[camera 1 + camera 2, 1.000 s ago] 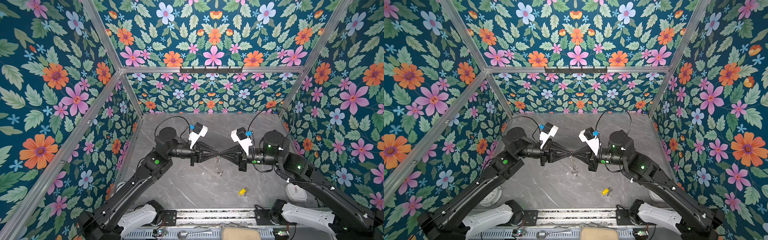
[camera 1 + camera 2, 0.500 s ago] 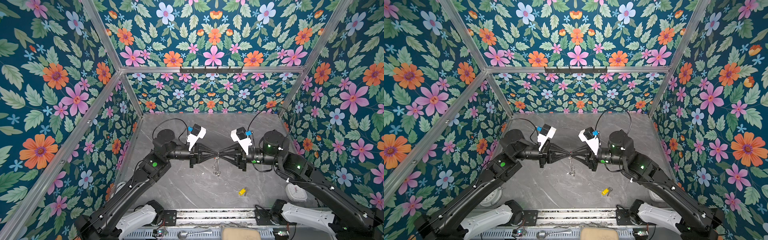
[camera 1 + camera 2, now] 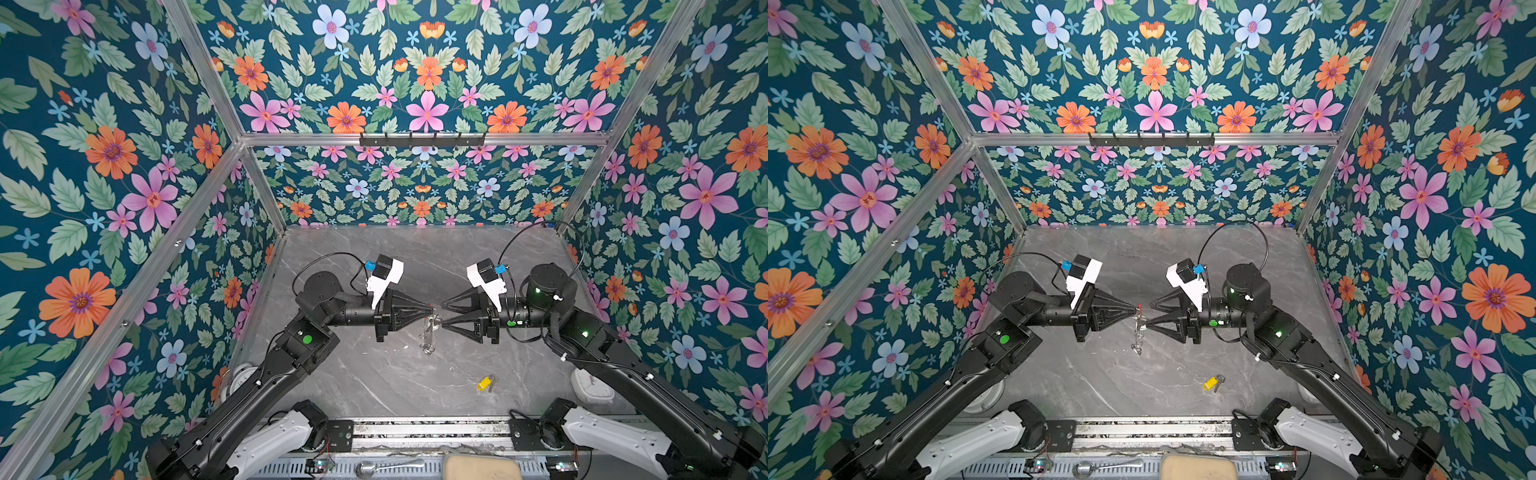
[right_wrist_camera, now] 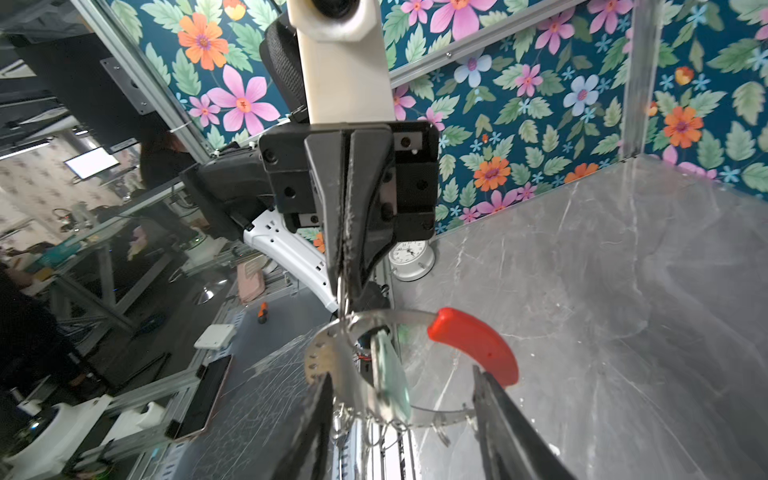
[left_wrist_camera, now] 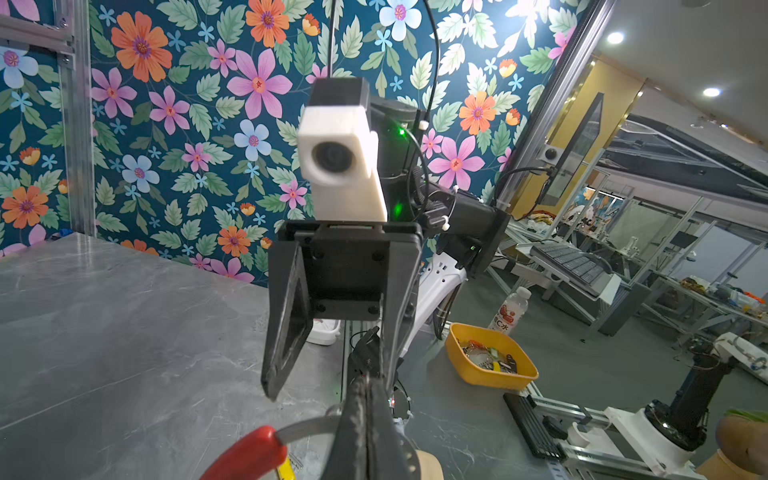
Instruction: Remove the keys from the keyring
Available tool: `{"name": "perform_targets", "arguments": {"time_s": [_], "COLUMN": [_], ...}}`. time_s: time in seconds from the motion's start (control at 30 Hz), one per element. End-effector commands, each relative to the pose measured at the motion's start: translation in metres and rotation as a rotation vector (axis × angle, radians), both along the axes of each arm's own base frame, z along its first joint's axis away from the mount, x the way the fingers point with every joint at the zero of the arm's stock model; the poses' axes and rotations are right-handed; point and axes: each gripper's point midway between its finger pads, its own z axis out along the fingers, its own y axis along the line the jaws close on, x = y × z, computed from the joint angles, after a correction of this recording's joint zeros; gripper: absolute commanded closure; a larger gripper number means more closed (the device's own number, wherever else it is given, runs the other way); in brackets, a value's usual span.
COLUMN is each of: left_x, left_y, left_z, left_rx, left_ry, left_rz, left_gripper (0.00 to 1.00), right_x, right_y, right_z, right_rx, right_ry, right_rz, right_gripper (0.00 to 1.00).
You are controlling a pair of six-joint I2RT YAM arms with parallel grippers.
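Left of centre in both top views, my left gripper (image 3: pixel 430 309) is clamped tight on the keyring (image 3: pixel 428 332). The keyring hangs from its tips at mid-frame, above the table (image 3: pixel 374 374). In the right wrist view I see the mint key (image 4: pixel 390 382) dangling on the keyring, near the red sleeve (image 4: pixel 473 345). Just right of centre, my right gripper (image 3: pixel 442 314) has its jaws parted, one on either side of the keyring, gripping nothing. The yellow key (image 3: pixel 484 382) lies on the table, lower right of centre, well apart from the keyring.
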Motion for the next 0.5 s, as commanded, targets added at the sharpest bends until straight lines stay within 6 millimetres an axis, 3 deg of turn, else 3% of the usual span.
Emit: {"name": "perform_targets", "arguments": {"time_s": [0.0,0.23,0.47], "left_x": [-0.001,-0.002,0.000], "left_y": [0.002,0.002,0.002], "left_z": [0.013,0.015,0.014], "left_rx": [-0.050,-0.064,-0.066], "left_ry": [-0.037,-0.034,-0.031], "left_rz": [0.002,-0.004,0.010], "left_gripper": [1.00,1.00,1.00], "right_x": [-0.013,-0.003,-0.003], "right_y": [0.002,0.008,0.013], "right_z": [0.009,0.004,0.009], "right_rx": [0.054,0.052,0.069], "right_ry": [-0.020,0.004,0.008], "right_rz": [0.086,0.066,0.092], "right_gripper": [0.43,0.43,0.56]}}
